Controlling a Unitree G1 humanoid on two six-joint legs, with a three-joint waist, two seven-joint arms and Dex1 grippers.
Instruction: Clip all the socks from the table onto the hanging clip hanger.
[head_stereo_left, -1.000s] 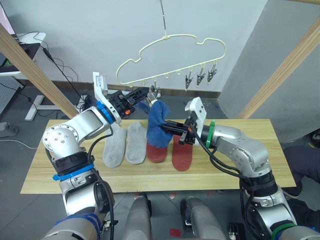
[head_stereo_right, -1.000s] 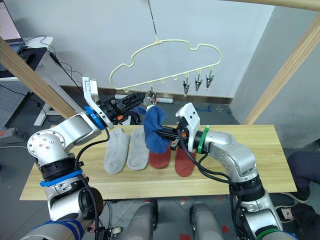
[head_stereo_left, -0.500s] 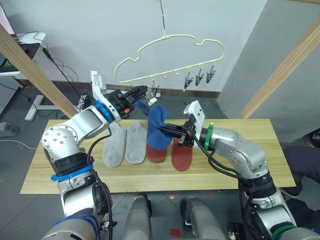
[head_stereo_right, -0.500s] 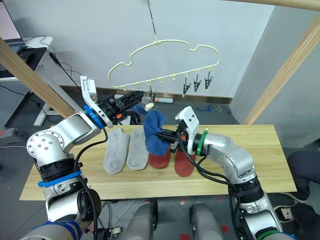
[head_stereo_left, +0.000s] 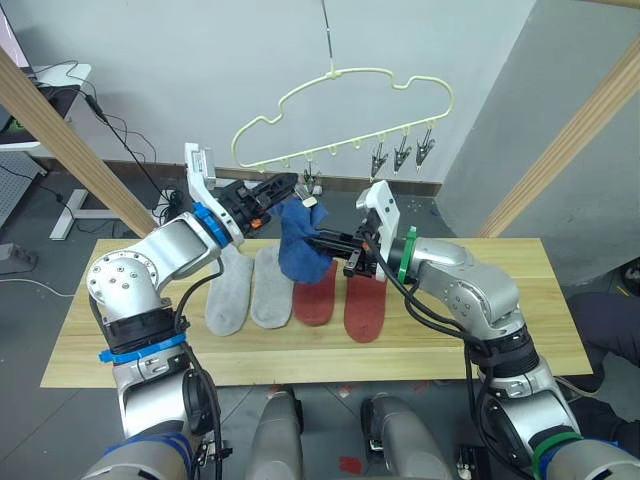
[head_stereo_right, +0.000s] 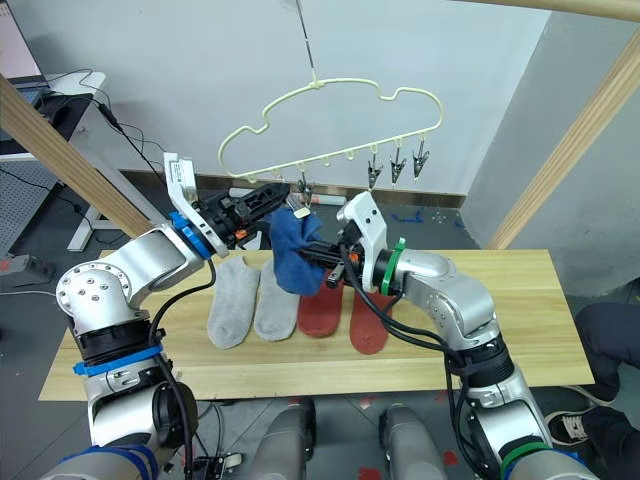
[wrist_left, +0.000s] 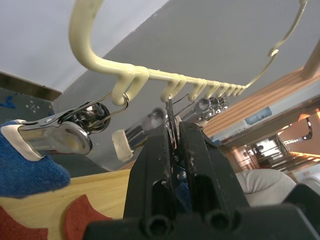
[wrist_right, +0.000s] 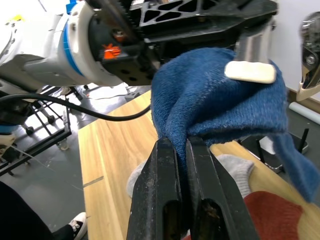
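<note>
socks: two grey ones (head_stereo_left: 245, 290) lie on the table (head_stereo_left: 500, 330) at left, two red (head_stereo_left: 345, 305) beside them. left gripper (head_stereo_left: 290, 184) is pinched on a hanger clip (wrist_left: 55, 135) (cloud-shaped clip hanger (head_stereo_left: 340, 110) above). right gripper (head_stereo_left: 318, 240) grips a blue sock (head_stereo_left: 300, 245) raised to that clip.

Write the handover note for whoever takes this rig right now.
Left gripper: shut on a clip of the hanger, holding it by the blue sock.
Right gripper: shut on the blue sock, lifted off the table up to that clip.
On the table: two grey socks and two red socks, side by side. The blue sock looks like a bundle, but I can't tell whether it is one or two.
Done: one blue sock hangs from the end clip; whether the held clip already bites the other blue one is unclear.
Left: finish clipping blue, then clip the grey and red.
</note>
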